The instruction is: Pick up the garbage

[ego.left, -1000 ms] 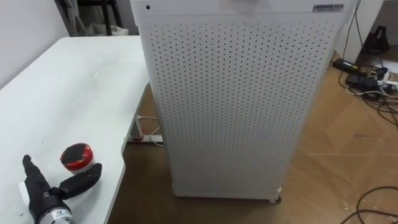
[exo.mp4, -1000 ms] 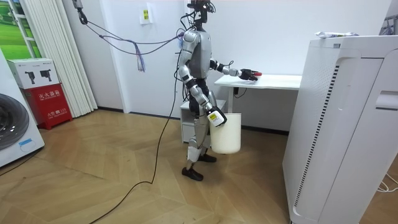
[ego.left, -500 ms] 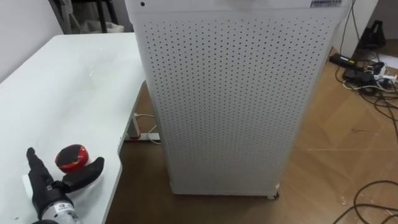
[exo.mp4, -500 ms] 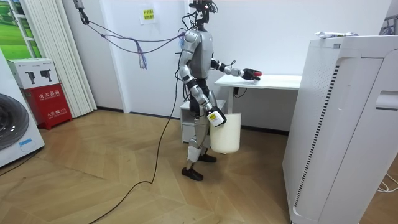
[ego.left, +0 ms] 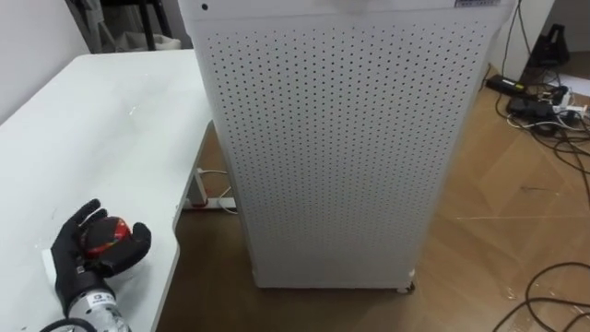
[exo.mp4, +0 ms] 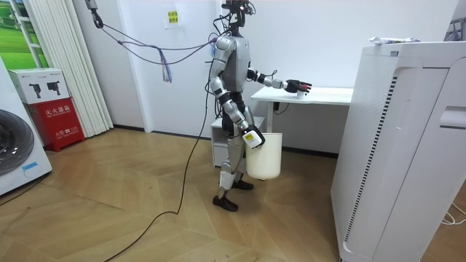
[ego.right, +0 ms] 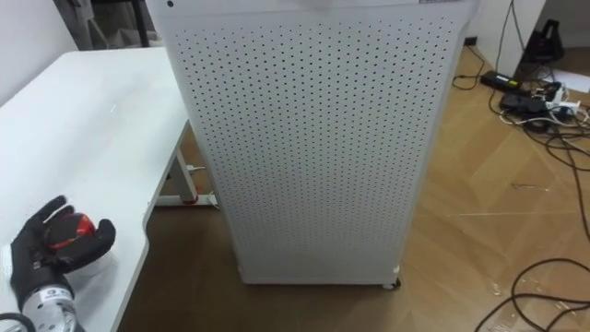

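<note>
At 8 o'clock in the eye views, the black left hand [ego.left: 79, 266] is over the white table [ego.left: 111, 120] with its forearm coming up from the bottom edge. Its fingers [ego.left: 76, 224] curl widely around the 10 o'clock side of the red piece of garbage [ego.left: 101, 236], and the thumb comes in from 3 o'clock. The garbage is within the closing hand, over the table near its front corner. At 12 o'clock from the hand the tabletop runs back to the wall. To the right stands a tall white perforated cabinet [ego.left: 341, 138], close beside the table's edge. A small label [ego.left: 481, 3] sits at its top rim, with print too small to read. At 2 o'clock, dark cables [ego.left: 544, 100] lie on the wooden floor.

In the room view, a red box [exo.mp4: 57, 116] at 9 o'clock carries white writing that cannot be made out. The robot stands upright at the table's end, its left arm stretched level over the tabletop. Its right hand [exo.mp4: 251, 136] hangs low at its hip by the rim of a white bin [exo.mp4: 266, 156], which is clear of the floor. How the hand grips the bin cannot be told.
</note>
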